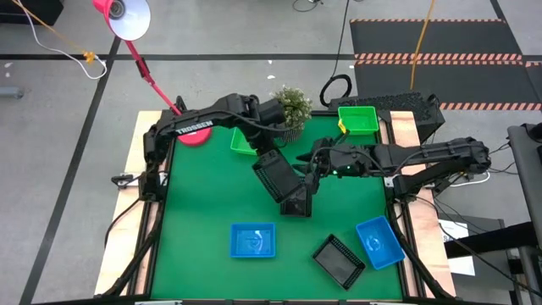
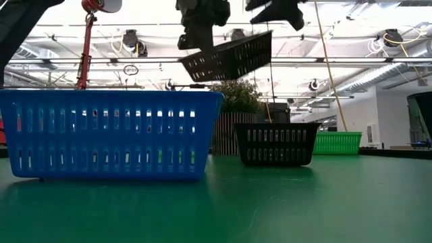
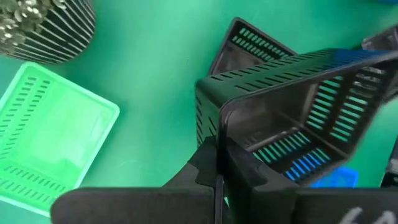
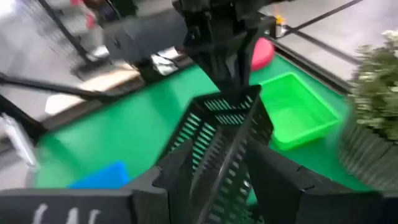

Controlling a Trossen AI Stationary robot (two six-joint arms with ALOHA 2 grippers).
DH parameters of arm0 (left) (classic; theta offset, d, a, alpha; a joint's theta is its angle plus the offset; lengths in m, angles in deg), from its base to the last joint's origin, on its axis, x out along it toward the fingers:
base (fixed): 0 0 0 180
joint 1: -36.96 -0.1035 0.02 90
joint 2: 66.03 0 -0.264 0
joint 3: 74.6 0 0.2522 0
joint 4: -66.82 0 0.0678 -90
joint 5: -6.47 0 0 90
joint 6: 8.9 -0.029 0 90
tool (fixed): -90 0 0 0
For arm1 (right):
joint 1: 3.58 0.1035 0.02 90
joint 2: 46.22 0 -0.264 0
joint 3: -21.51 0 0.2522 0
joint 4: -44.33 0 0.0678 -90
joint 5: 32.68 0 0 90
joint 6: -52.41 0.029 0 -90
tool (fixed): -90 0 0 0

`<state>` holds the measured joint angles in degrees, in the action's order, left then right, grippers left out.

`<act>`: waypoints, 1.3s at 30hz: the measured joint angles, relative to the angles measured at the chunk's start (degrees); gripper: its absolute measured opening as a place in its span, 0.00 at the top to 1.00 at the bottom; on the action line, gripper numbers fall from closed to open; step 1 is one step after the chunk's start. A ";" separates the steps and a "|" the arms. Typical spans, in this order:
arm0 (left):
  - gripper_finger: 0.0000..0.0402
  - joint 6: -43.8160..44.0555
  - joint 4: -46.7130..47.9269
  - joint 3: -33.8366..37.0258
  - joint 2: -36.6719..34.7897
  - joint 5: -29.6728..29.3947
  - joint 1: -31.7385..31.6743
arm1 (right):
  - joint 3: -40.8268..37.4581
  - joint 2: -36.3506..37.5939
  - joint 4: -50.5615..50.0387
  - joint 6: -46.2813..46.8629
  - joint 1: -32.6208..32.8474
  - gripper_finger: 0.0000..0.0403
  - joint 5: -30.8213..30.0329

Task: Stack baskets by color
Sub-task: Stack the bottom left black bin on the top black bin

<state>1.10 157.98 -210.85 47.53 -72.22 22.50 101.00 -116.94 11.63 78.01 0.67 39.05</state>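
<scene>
A black basket (image 1: 275,175) hangs tilted in the air over the table's middle (image 2: 229,57). My left gripper (image 1: 268,156) is shut on its far-left end. My right gripper (image 4: 227,177) comes level from the right, open, with both fingers just short of the basket's other end (image 4: 231,146). A second black basket (image 1: 296,203) stands on the table just below (image 2: 275,144). Also flat on the table are a green basket (image 1: 243,141) partly under my left arm, a green basket (image 1: 357,119), two blue baskets (image 1: 252,240) (image 1: 378,241) and a third black basket (image 1: 339,259). My left gripper pinches the black basket's end wall at its rim (image 3: 219,127) between its two fingers, slanting down from above. The basket hangs tilted below the fingers, clear of the table and of the basket under it. My right gripper: I cannot tell whether its fingers (image 4: 277,180) touch the basket's wall.
A potted plant (image 1: 292,108) stands at the far middle, close to my left wrist. A red lamp base (image 1: 195,134) with its pole stands at the far left. Bare green mat (image 1: 195,212) lies at the left.
</scene>
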 joint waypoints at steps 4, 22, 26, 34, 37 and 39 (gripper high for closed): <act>0.98 3.18 -2.99 0.02 -0.24 -1.24 0.00 | 0.00 -0.64 -2.30 -2.02 -0.04 0.64 0.12; 0.96 6.80 -4.08 0.04 -0.15 0.46 0.35 | 0.00 -3.15 -6.65 0.32 -0.63 0.98 -2.99; 0.94 7.56 -5.04 0.06 -0.15 0.43 0.39 | 0.00 -3.12 -7.00 3.76 -1.07 0.96 -2.91; 0.61 15.53 -7.54 0.09 -1.43 5.13 0.43 | 0.00 -0.13 -8.92 12.63 -1.29 0.99 -2.42; 0.44 18.30 -6.30 0.11 -3.27 3.33 -0.04 | 0.00 1.61 -11.49 19.71 -1.29 0.99 -2.40; 0.33 18.70 -6.56 0.11 -6.06 0.14 -0.45 | 0.00 2.33 -13.20 24.51 -1.27 0.99 -2.39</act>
<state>19.80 151.41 -210.74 41.47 -72.08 22.05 101.00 -114.61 -1.57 102.52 -0.61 36.67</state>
